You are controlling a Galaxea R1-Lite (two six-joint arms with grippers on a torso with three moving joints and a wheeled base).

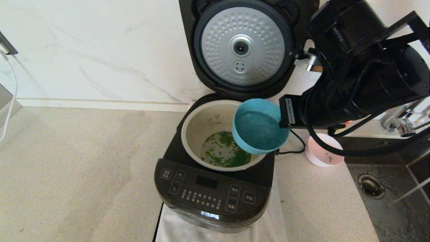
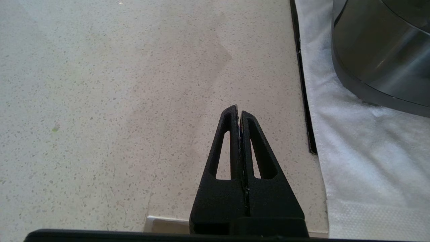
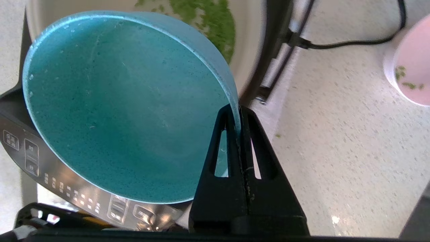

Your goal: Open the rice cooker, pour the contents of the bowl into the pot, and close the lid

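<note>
The black rice cooker (image 1: 208,191) stands on the counter with its lid (image 1: 242,47) swung upright, silver dimpled underside facing me. Green bits (image 1: 228,154) lie wet on the floor of the cream pot (image 1: 198,124). My right gripper (image 3: 238,109) is shut on the rim of a teal bowl (image 1: 258,129), which is held about level over the pot's right edge with water in it. The pink bowl (image 1: 324,154) sits on the counter right of the cooker with a few green bits in it. My left gripper (image 2: 238,109) is shut on nothing, low over the counter beside the cooker's base.
A white cloth (image 1: 268,228) lies under the cooker. Its black power cord (image 1: 295,148) runs between the cooker and the pink bowl. A sink (image 1: 396,215) and a tap (image 1: 403,122) are at the right. A marble wall stands close behind.
</note>
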